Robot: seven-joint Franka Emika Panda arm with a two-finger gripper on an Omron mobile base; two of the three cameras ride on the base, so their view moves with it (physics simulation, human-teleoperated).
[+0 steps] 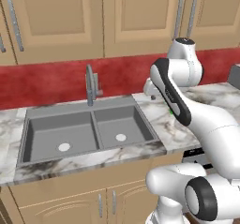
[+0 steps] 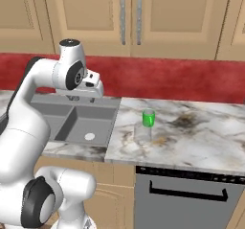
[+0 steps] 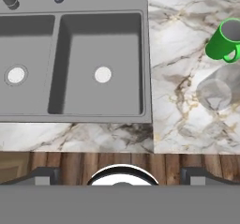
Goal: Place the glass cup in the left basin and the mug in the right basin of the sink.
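The white jointed robot arm with dark joints (image 1: 197,120) rises from the lower right of the left base view, bends at a raised elbow in the upper right and reaches toward the frame's centre. In the right base view it climbs the left edge, and its white two-finger tool (image 2: 81,97) hangs at the upper left, pointing down. The tool's jaws stand wide apart, holding nothing.

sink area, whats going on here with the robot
Nothing is being handled yet. The arm's end effector hangs open in front of the sink and holds nothing. The green mug and the glass cup stand close together on the marble counter to the right of the sink. The left basin and the right basin hold no dishes.
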